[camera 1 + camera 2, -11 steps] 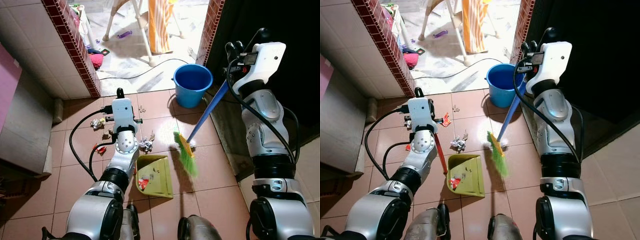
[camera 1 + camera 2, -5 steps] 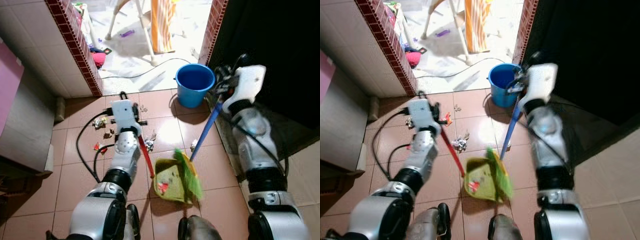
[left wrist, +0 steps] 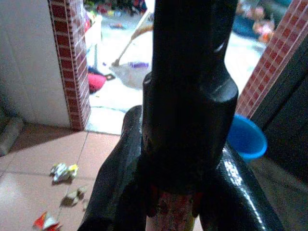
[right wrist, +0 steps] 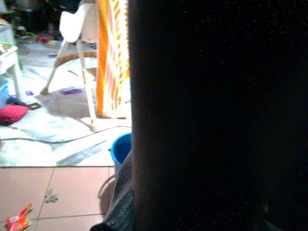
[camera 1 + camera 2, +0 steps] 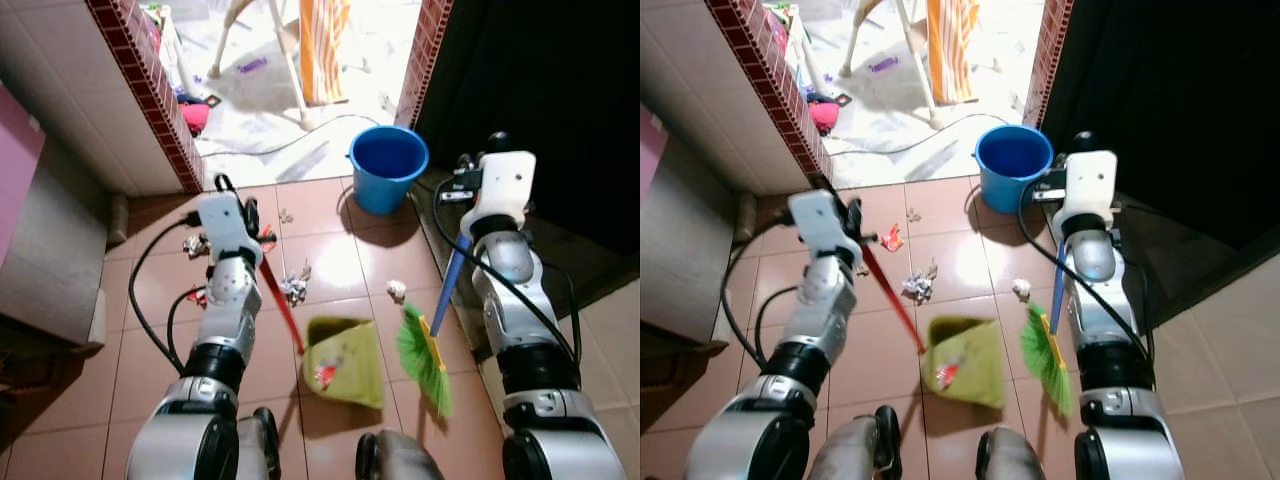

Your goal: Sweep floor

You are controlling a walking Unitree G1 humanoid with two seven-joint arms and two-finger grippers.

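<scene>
Floor [image 5: 150,300] of reddish-brown tiles, bounded on the robot's left by a white tiled wall with a red brick edge [image 5: 150,90], opening ahead onto a pale marbled area with a white high chair [image 5: 290,60] and an orange striped cloth [image 5: 322,45]. Blue bucket [image 5: 387,168] standing on the tiles near the doorway, just ahead of the right arm. Broom [image 5: 428,340] held off to the robot's right, long axis running steeply from the blue handle up at the right gripper [image 5: 462,190] down and slightly leftward, green bristles pointing toward the robot's feet, beside the dustpan. Right fingers largely hidden behind the wrist; could not tell their spread. Yellow-green dustpan [image 5: 345,360] lying between the two arms, a red scrap inside, its red handle [image 5: 280,300] slanting up and leftward to the left gripper [image 3: 175,207], closed around the handle's upper end. Crumpled white paper ball [image 5: 397,291] lying loose between bucket and broom head. Small wrappers [image 5: 294,289] scattered just ahead of the dustpan, more scraps [image 5: 195,245] farther left by the left arm.
</scene>
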